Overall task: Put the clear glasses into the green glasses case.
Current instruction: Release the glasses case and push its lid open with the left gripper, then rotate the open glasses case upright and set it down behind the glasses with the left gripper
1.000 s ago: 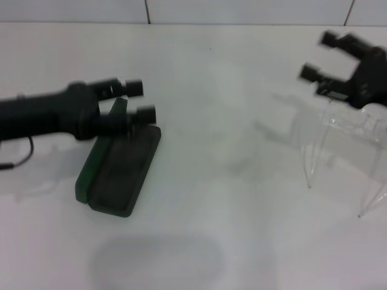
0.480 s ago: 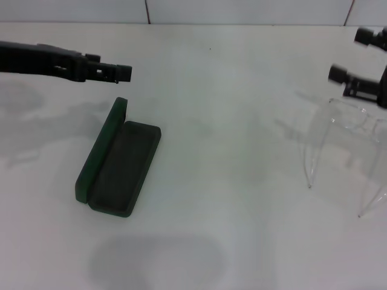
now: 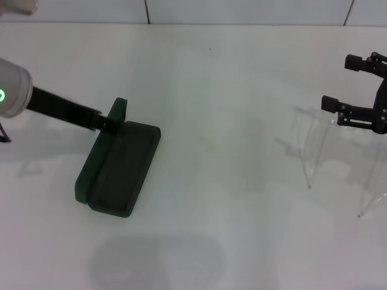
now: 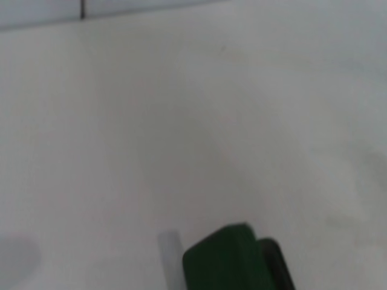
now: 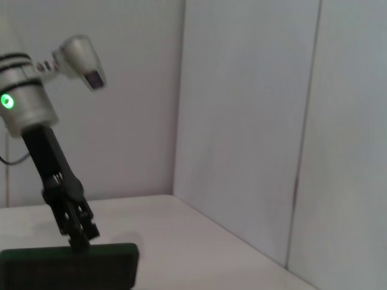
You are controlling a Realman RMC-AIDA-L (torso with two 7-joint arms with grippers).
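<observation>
The green glasses case (image 3: 124,166) lies open on the white table at the left, its lid (image 3: 100,151) standing up along the left side. My left gripper (image 3: 107,124) reaches in from the left and sits at the lid's far upper edge. The right wrist view shows that left gripper (image 5: 77,228) just above the lid (image 5: 66,266). A corner of the case (image 4: 227,260) appears in the left wrist view. The clear glasses (image 3: 320,130) stand at the right with temple arms pointing toward me. My right gripper (image 3: 347,83) hovers open just above their far side.
White tabletop (image 3: 230,199) spreads between the case and the glasses. A tiled wall (image 3: 242,11) runs behind the table. The left arm's grey wrist with a green light (image 3: 9,90) hangs over the table's left edge.
The left arm has swung down from behind the case until its gripper meets the lid's edge. The right gripper has come down and inward, closer to the glasses.
</observation>
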